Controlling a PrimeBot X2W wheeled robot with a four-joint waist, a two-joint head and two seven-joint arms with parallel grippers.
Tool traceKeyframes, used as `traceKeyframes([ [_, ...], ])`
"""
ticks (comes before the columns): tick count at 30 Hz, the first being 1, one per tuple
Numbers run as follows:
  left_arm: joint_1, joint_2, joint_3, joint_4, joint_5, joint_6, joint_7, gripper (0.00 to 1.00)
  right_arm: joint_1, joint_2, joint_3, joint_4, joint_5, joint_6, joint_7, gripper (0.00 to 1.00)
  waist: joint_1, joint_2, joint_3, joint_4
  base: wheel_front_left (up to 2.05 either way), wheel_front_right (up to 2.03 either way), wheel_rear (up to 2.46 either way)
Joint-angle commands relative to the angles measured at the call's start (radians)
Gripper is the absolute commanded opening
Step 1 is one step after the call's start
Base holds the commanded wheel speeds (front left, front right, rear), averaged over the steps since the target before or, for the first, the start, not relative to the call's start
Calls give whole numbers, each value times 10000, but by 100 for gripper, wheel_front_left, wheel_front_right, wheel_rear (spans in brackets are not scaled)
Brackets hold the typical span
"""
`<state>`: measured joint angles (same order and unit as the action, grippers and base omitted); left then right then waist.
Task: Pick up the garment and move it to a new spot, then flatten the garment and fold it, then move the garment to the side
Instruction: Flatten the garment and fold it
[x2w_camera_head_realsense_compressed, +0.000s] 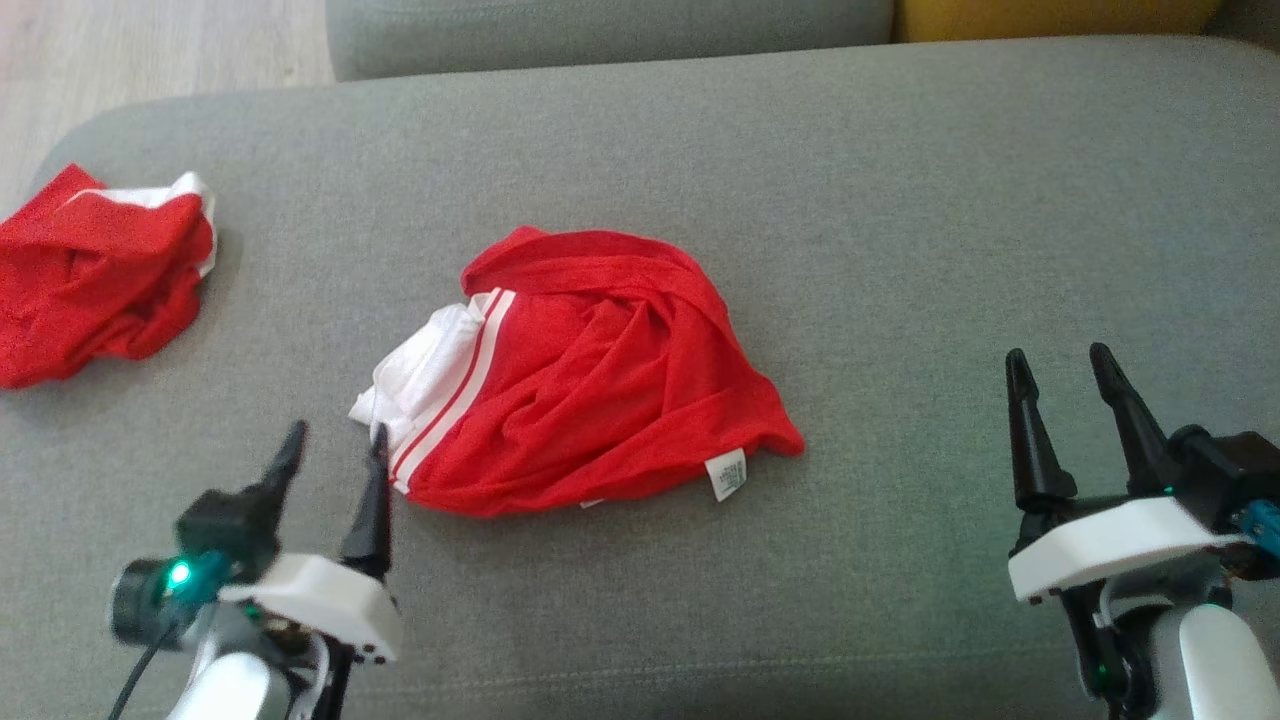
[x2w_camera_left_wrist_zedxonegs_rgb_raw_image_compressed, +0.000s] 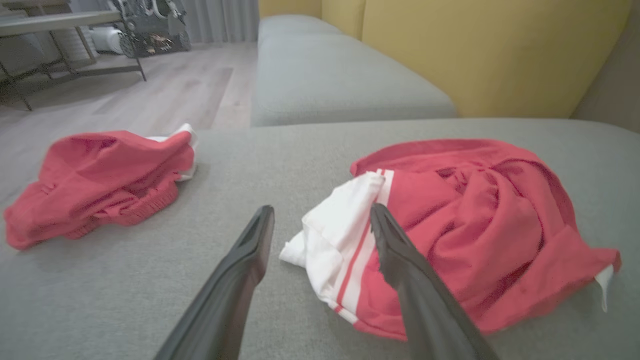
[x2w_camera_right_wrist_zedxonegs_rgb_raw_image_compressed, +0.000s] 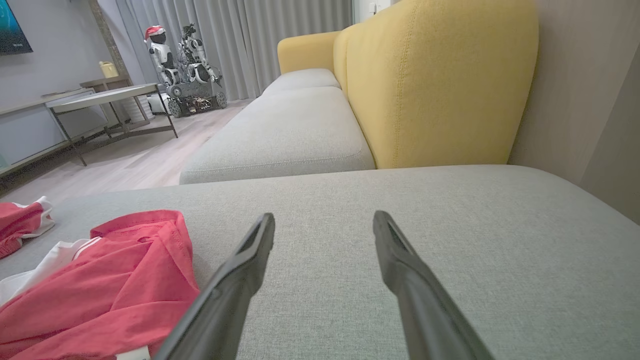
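Soft, even light fills all three views with no glare, and the garment (x2w_camera_head_realsense_compressed: 590, 380) throws only a faint shadow on the cushion (x2w_camera_head_realsense_compressed: 900, 250). The head view is slightly soft, with the left gripper (x2w_camera_head_realsense_compressed: 338, 432) blurred. Both wrist views wash the red toward pink, bow lines at their edges, and show their own fingers (x2w_camera_left_wrist_zedxonegs_rgb_raw_image_compressed: 235, 285) out of focus.

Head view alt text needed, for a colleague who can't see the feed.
A crumpled red garment with white stripes lies mid-cushion on a grey sofa seat. The open left end effector is at its white near edge; the open right end effector stands apart at lower right. A second red garment lies far left.
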<state>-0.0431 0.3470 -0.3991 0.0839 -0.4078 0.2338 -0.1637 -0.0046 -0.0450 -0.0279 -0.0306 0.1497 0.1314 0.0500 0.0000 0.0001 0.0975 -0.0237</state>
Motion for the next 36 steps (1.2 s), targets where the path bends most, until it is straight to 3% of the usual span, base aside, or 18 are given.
traceKeyframes([
  [1,-783,292,255,-90,-19,-139,191,100,-294,-52,243,-405,63,-7,-11,100,0,-1,126,38,0,0,0],
  [11,-2223,48,-253,2134,-458,-1053,1360,100,-630,-52,513,-291,125,-7,-118,100,0,-1,815,-187,0,0,0],
  [18,-2646,-82,-225,3064,-648,-1254,1219,100,-721,-52,528,-123,202,-7,-261,100,0,-1,1058,-308,0,0,0],
  [19,-2700,-84,-192,3123,-639,-1251,1072,88,-742,-52,535,-97,215,-7,-280,100,0,-1,1080,-322,0,0,0],
  [20,-2736,-98,-166,3172,-645,-1248,961,63,-758,-52,542,-70,231,-7,-294,100,0,-1,1095,-335,0,0,0],
  [21,-2736,-98,-166,3172,-645,-1248,961,63,-758,-52,542,-70,231,-7,-294,100,0,-1,1095,-335,0,0,0],
  [23,-2783,-110,-114,3206,-676,-1282,727,0,-778,-52,551,-26,253,-7,-316,100,0,-1,1116,-347,0,0,0],
  [29,-2688,-78,-69,3110,-740,-1296,411,0,-795,-52,603,152,260,-7,-342,100,0,-1,1126,-271,0,0,0],
  [36,-2765,-163,-155,2487,-629,-1184,110,0,-1043,-52,1398,1130,176,-7,-174,100,0,-1,1313,160,0,0,0],
])
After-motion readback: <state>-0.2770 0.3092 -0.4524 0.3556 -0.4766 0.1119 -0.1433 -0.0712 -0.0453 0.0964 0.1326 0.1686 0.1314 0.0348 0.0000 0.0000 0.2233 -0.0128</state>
